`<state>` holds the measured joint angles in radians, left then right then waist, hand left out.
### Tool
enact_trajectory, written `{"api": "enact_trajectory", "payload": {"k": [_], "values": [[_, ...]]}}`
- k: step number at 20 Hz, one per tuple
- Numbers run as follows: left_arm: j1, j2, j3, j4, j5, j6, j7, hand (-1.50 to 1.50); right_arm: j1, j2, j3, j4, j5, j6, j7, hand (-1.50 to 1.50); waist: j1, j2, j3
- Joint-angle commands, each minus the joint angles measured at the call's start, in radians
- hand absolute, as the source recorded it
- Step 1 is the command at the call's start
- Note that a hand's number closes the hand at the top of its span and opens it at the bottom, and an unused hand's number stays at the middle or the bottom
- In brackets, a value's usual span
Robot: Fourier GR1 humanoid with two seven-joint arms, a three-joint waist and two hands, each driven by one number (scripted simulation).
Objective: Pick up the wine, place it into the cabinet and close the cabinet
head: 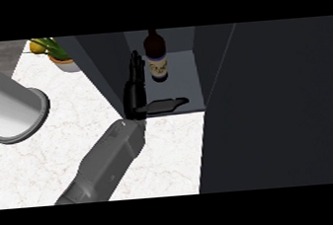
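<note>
- We see one hand (134, 90) at the mouth of the cabinet (217, 66), on a grey forearm (107, 163) that rises from the lower edge; we cannot tell which arm it belongs to.
- Its fingers (135, 67) point straight up into the compartment and its thumb (165, 104) sticks out sideways, so the hand is released and holds nothing.
- The wine (156, 56) stands upright on the cabinet floor just beside the fingers, on the thumb's side, apart from the palm.
- The cabinet door (279, 115), dark and open, fills the view beyond the thumb.
- A large grey cylinder (12, 109) stands on the marble counter (67, 117) well away on the hand's other side.
- A potted plant (57, 54) sits beyond that cylinder, near the cabinet's outer wall.
</note>
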<state>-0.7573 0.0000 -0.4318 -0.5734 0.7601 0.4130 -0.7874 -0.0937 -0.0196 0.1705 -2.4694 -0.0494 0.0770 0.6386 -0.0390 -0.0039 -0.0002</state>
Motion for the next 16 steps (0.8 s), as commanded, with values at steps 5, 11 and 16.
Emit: {"api": "enact_trajectory", "payload": {"k": [5,11,16], "values": [[0.230,0.000,-0.197,-0.358,-0.036,0.195,0.012,-1.50,0.098,0.002,-0.009,-0.104,-0.003,0.002,-0.005,-1.50,0.038,-0.001,0.001],[0.391,0.022,-0.286,-0.644,-0.107,0.283,0.089,-1.50,0.078,-0.014,-0.032,-0.130,-0.023,0.000,0.023,-1.50,0.044,-0.002,0.001],[0.502,0.054,-0.305,-0.836,-0.185,0.375,0.146,-1.50,0.046,-0.018,-0.035,-0.053,-0.024,0.012,0.001,-1.50,0.043,0.001,0.000]]}}
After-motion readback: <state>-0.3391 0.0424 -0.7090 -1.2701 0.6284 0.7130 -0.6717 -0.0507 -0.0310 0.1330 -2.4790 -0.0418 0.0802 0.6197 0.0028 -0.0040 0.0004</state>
